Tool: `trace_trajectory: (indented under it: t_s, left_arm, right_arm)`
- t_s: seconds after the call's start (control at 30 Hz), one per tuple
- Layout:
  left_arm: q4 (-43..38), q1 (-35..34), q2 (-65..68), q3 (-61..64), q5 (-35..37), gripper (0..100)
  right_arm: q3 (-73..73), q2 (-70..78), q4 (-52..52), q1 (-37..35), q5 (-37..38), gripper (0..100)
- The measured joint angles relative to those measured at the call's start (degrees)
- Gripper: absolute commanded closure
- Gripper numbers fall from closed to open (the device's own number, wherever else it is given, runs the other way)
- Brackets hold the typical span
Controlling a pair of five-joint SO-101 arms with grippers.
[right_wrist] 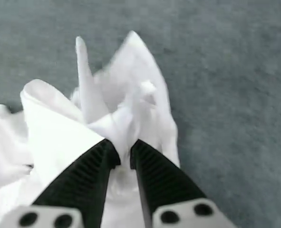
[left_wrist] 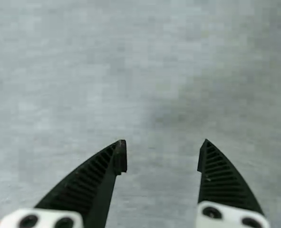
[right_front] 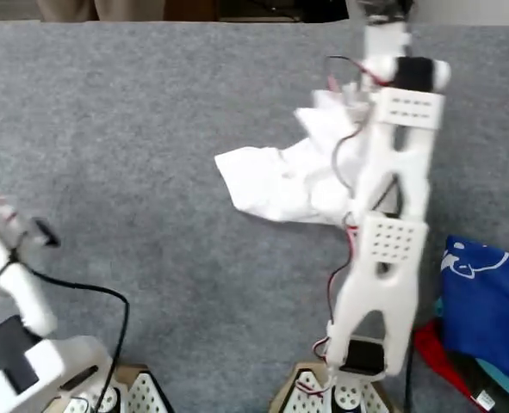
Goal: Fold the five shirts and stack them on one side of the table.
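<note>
A crumpled white shirt (right_front: pixel 280 182) lies on the grey table cover near the middle, slightly to the right. The right arm stretches over it from the near edge toward the far side. My right gripper (right_wrist: pixel 125 156) is shut on a bunched fold of this white shirt (right_wrist: pixel 116 109), which rises in peaks between the black fingers (right_wrist: pixel 152 175). My left gripper (left_wrist: pixel 161 156) hangs open above bare grey cloth at the near left, with nothing between its fingertips (left_wrist: pixel 119 154). In the high view the left arm (right_front: pixel 13 284) sits folded back at the left edge.
A pile of other shirts, a blue one (right_front: pixel 487 301) on top with red (right_front: pixel 439 357) and teal beneath, lies at the near right edge. The grey table cover (right_front: pixel 133 155) stretches bare over the left half and the far side. A black cable (right_front: pixel 99 297) loops by the left arm.
</note>
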Motion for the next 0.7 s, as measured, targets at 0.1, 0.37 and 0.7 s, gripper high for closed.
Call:
trace_trajectory:
  t_s: [0.1, 0.37, 0.7]
  left_arm:
    - [-1.1, 13.6, 0.0, -1.2, 5.5, 74]
    - [-11.9, 41.1, 12.3, -12.9, 21.9, 74]
    - [-4.7, 48.5, 38.7, -44.0, 36.4, 74]
  right_arm:
    - [1.6, 0.1, 0.0, 5.0, 1.7, 99.4]
    - [1.6, 7.2, -2.0, 15.8, 5.7, 99.4]
    - [1.6, 11.6, -2.0, 20.0, 8.9, 99.4]
